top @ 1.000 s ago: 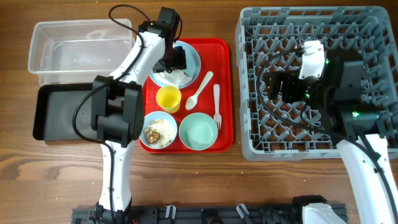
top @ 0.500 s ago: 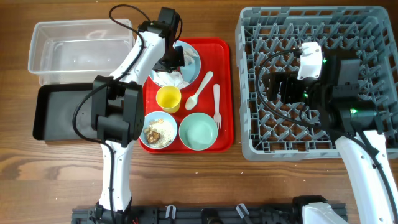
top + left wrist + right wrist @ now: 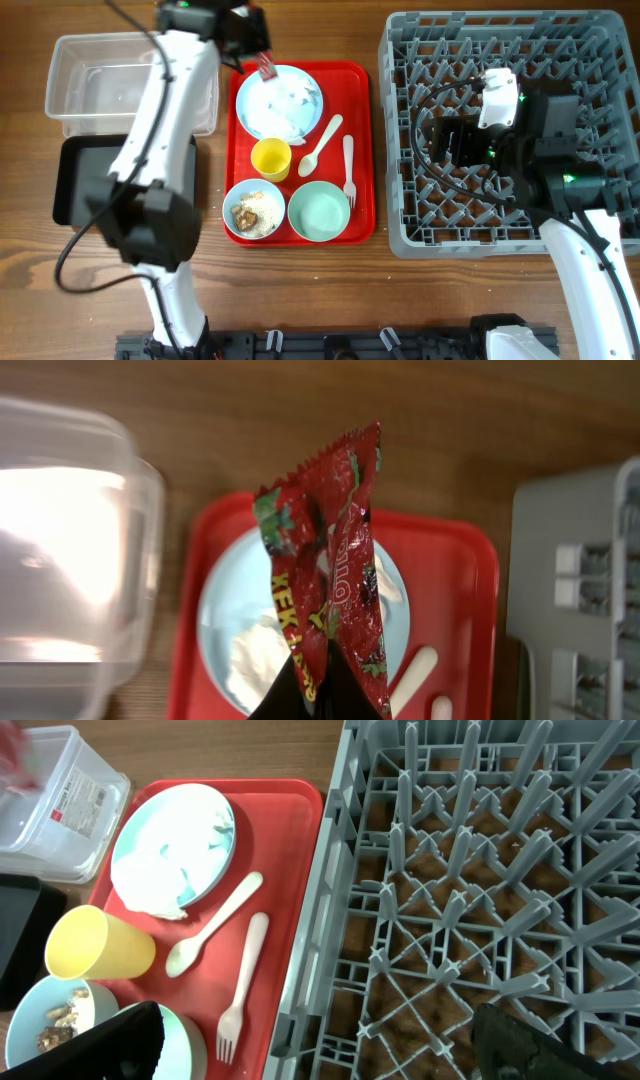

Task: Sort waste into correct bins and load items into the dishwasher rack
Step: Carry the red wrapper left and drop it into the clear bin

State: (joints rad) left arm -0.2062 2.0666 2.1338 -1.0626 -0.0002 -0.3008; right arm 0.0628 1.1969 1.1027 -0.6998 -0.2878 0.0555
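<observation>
My left gripper [image 3: 258,58] is shut on the small red printed wrapper [image 3: 265,68] [image 3: 330,560] and holds it in the air over the back left edge of the pale blue plate [image 3: 252,98]. Crumpled white tissue [image 3: 287,108] lies on that plate. On the red tray [image 3: 365,150] also sit a yellow cup [image 3: 270,158], a white spoon [image 3: 320,147], a white fork [image 3: 349,170], a blue bowl with food scraps [image 3: 253,210] and a mint bowl [image 3: 319,211]. My right gripper [image 3: 440,140] [image 3: 320,1055] hangs open over the grey dishwasher rack [image 3: 500,60], with nothing in it.
The clear tub [image 3: 90,85] stands at the back left, with the black tray [image 3: 85,180] in front of it. The left arm reaches across the tub's right end. The rack [image 3: 480,870] borders the red tray's right edge.
My left gripper has shut on the red wrapper at the plate and lifted it up and back towards the left. The right arm has not moved.
</observation>
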